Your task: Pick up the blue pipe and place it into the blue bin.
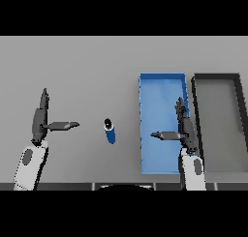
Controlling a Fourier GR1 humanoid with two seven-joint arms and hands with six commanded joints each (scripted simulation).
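A short blue cylindrical pipe [110,130] lies on the flat grey table [72,66], between the two hands: to the right of the left hand [41,122], to the left of the right hand [184,129]. The right hand hangs over a rectangular blue bin [145,125]. A dark rectangular bin [237,120] sits just right of that hand.

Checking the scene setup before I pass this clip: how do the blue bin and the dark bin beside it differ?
The blue bin is bright blue all over; the dark bin has a black rim and a grey floor. The blue bin lies nearer the blue pipe, the dark bin at the table's far right. The right hand hangs over the blue bin, not the dark bin. Both are long open rectangles holding nothing, set side by side.
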